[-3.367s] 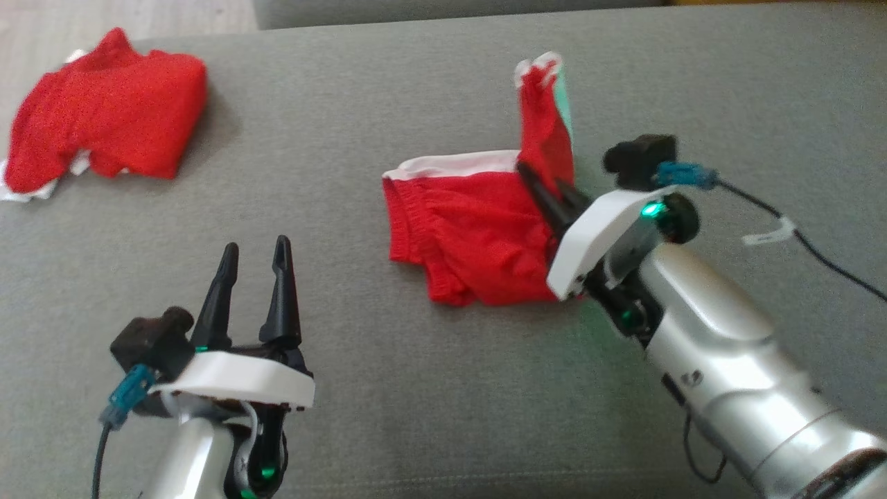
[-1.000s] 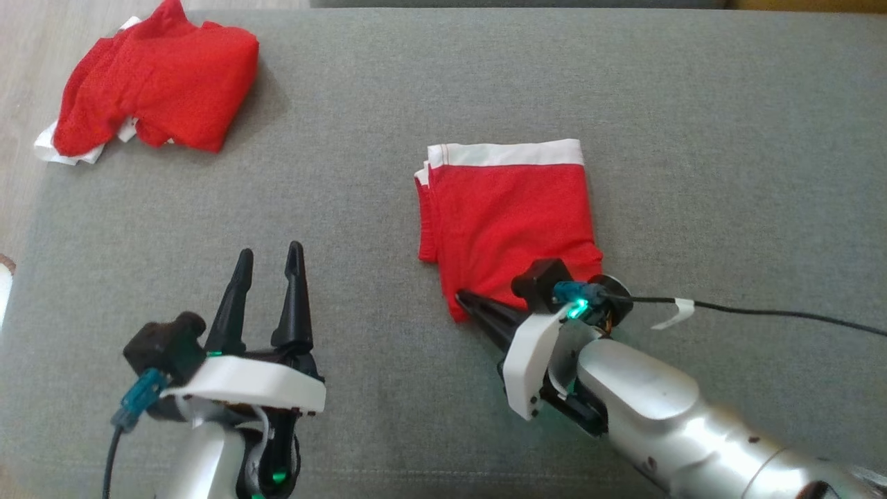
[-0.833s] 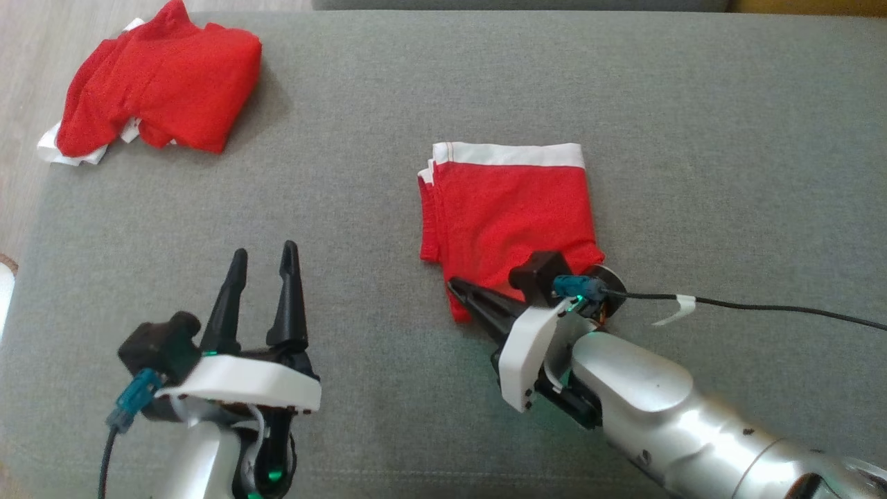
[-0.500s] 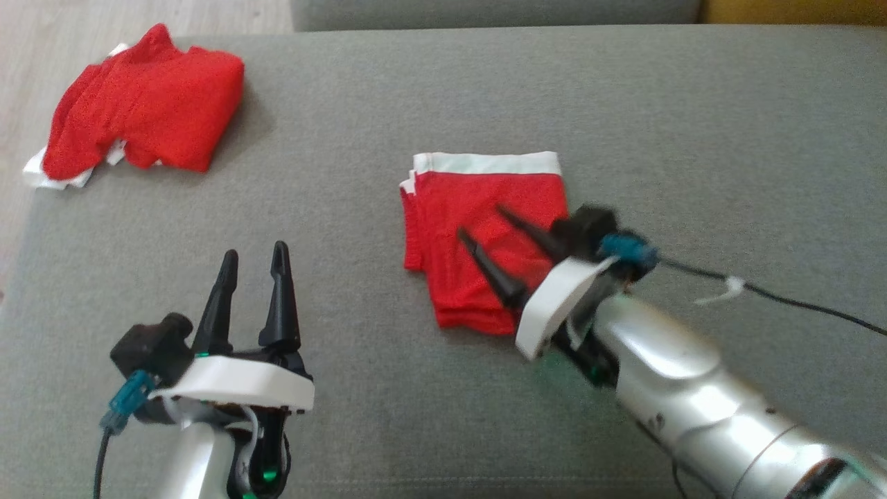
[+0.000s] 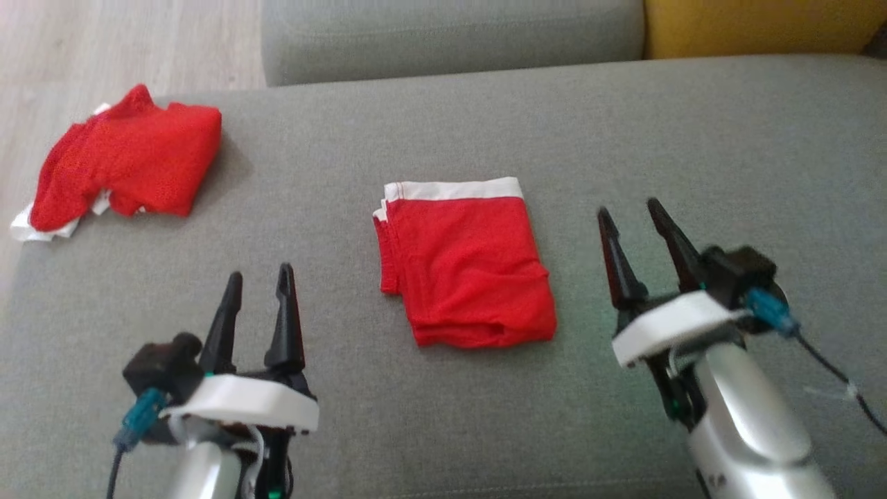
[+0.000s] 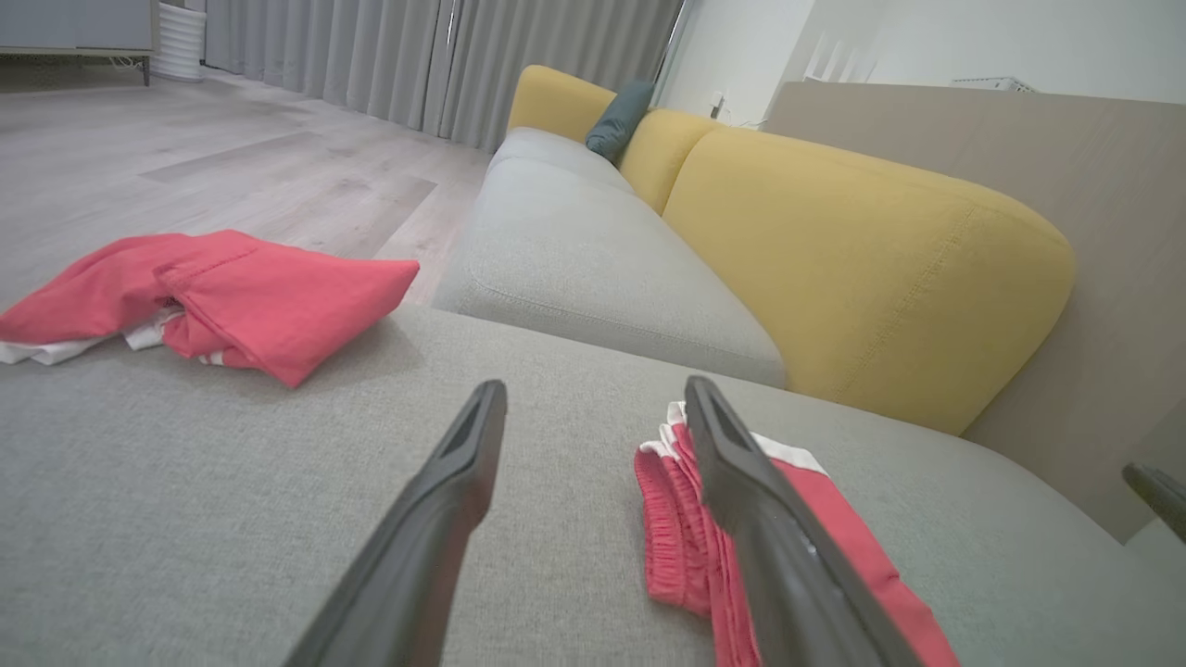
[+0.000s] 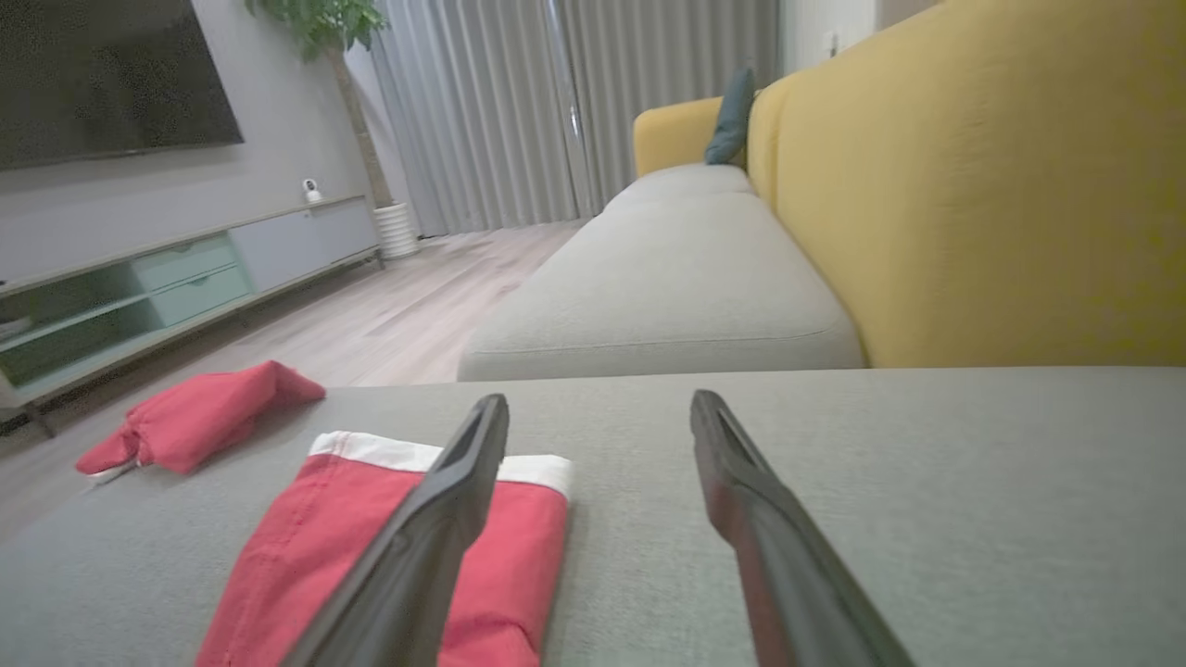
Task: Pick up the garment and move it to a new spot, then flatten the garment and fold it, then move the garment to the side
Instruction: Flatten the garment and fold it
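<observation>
Grey sofa [image 5: 693, 138] bears two red garments [image 5: 468, 263] [image 5: 125, 166].

The folded garment [image 5: 468, 277] is plain red with a white waistband [image 5: 454, 188], the crumpled garment [image 5: 128, 166] red and white, the cushion [image 5: 693, 138] grey, the backrest [image 5: 755, 24] yellow.

Folded red garment [image 5: 468, 270], white waistband, flat mid-cushion

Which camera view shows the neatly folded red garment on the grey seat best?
The head view: the folded garment lies in full sight from above, with its white band along the far edge. In the left wrist view it appears from a low angle, mostly its layered side edge. In the right wrist view it is cut off at the bottom.
</observation>
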`<state>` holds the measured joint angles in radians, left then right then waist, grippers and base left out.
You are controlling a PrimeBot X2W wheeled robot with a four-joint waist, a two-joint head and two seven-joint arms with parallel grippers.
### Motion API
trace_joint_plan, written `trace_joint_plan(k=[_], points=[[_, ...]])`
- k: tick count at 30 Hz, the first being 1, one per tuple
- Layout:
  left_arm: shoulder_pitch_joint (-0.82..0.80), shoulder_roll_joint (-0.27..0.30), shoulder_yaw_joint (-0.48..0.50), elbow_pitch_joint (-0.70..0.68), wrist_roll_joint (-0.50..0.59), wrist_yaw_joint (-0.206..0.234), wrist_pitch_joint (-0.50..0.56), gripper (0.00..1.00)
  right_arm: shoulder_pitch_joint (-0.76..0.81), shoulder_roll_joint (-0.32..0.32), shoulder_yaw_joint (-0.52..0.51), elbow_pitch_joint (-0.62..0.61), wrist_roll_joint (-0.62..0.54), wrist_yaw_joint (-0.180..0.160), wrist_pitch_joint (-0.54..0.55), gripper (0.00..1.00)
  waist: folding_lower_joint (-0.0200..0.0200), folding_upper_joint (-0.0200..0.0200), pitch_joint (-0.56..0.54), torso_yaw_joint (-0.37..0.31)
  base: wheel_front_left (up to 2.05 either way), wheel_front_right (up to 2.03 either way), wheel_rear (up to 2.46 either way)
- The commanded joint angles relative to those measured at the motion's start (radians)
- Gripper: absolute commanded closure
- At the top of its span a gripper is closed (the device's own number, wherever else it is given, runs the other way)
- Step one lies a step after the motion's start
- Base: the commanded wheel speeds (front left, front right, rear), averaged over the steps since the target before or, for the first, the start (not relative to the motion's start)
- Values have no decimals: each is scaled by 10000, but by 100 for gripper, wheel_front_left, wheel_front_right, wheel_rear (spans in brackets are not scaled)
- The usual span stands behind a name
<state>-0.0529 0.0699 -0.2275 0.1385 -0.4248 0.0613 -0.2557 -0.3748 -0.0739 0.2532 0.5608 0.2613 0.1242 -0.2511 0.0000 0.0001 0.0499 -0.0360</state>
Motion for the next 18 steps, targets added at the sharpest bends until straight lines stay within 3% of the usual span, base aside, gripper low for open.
trace_joint_plan(k=[1,9,18], points=[[-175,15,296,-238,105,-53,-61,0,-19,204,-42,-561,-282,65,-105,0,0,-1,-138,-31,0,0,0],[321,39,323,-5,611,-18,-61,0,1471,234,-687,-1800,-511,65,-106,0,0,-1,-371,-33,0,0,0],[513,-47,475,21,737,-56,-61,0,1888,235,-835,-2080,-527,65,-106,0,0,-1,-358,15,0,0,0]])
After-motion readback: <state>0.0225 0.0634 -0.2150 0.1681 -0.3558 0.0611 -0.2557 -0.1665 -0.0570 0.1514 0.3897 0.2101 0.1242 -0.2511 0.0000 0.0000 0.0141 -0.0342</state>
